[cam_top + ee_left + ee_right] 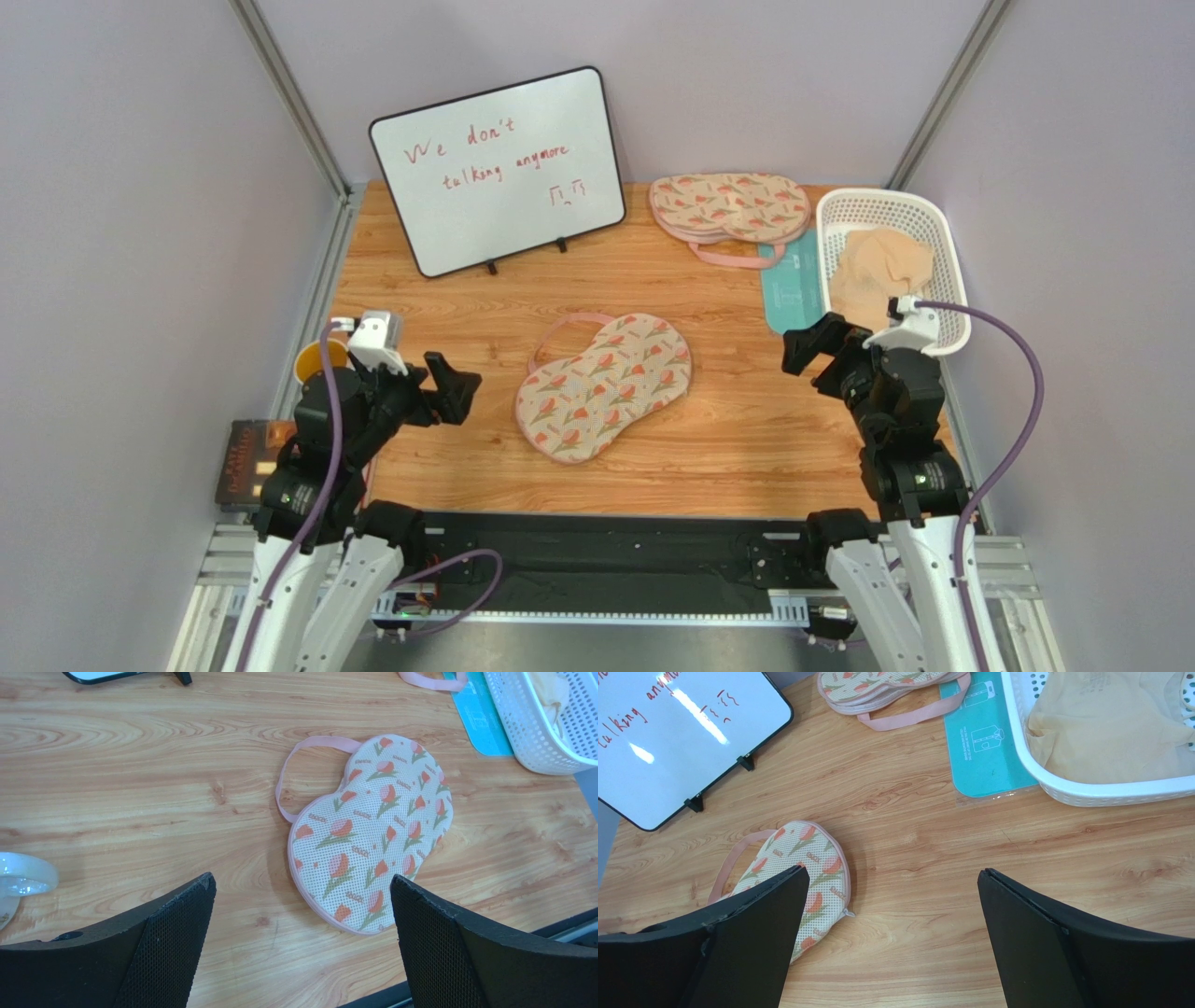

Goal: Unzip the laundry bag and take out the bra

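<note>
Left pincer (452,389) and right pincer (811,343): both spread wide, holding nothing. Laundry bag (603,388) lies flat on counter (730,434) between them.

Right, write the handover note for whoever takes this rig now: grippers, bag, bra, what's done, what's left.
Left gripper: open, empty, hovering left of the bag.
Right gripper: open, empty, right of the bag, near the white plastic basket.
Peanut-shaped cream laundry bag with orange-red flower print and pink loop strap: flat at mid-table, touched by neither gripper, no opening showing.
Bra: not in view.
Done: nothing that shows.
Left: unzip the bag, take the bra out.
Caution: similar printed pouches lie at the back of the table.
</note>
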{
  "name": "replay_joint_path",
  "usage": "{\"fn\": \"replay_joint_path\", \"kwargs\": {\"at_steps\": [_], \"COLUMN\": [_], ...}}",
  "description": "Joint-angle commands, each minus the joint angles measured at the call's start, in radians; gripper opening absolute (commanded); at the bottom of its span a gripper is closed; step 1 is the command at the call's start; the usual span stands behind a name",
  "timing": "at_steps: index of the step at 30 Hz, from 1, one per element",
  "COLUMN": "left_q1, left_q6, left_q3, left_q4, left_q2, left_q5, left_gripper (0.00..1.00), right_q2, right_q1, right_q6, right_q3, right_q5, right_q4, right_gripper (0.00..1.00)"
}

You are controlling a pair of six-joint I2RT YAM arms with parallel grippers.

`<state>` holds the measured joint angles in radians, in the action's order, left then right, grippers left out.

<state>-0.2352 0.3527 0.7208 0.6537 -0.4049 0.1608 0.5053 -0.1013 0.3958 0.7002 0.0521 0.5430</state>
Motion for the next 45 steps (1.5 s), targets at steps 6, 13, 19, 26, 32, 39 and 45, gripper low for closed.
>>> {"fn": "replay_joint_path", "kwargs": {"at_steps": [6, 13, 19, 26, 32, 39, 45], "left_q1": [-0.003, -0.074, -0.297, -0.691, -0.878, -0.905, -0.940], "left_q6": [-0.029, -0.055, -0.041, -0.127, -0.345, -0.351, -0.389], "left_q3": [-0.026, 0.021, 0.106, 0.265, 0.321, 0.270, 0.342], "left_q4": [-0.037, -0.037, -0.028, -0.098, -0.261, -0.428, -0.476], "left_q2": [-0.008, -0.155, -0.305, -0.634, -0.848, -0.963, -1.169], "left_q5": [0.008, -0.079, -0.289, -0.547, -0.520, -0.515, -0.566], "left_gripper": [0.96, 0.88, 0.87, 0.89, 0.90, 0.86, 0.86], "right_q2": [-0.004, 0.033, 0.090, 0.144, 0.130, 0.136, 0.139], "right_q1": [-0.001, -0.001, -0.001, -0.001, 0.000, -0.001, 0.000], "right_q6": [-0.009, -0.020, -0.014, -0.014, -0.011, -0.009, -0.009], "right_q3": [-0.002, 0.019, 0.007, 0.012, 0.001, 0.001, 0.004], "right_q5": [-0.021, -0.074, -0.106, -0.121, -0.115, -0.127, -0.139], "right_q4": [0.006, 0.028, 0.015, 0.014, 0.018, 0.020, 0.023], "right_gripper": [1.00, 1.00, 1.00, 1.00, 1.00, 1.00, 1.00]}}
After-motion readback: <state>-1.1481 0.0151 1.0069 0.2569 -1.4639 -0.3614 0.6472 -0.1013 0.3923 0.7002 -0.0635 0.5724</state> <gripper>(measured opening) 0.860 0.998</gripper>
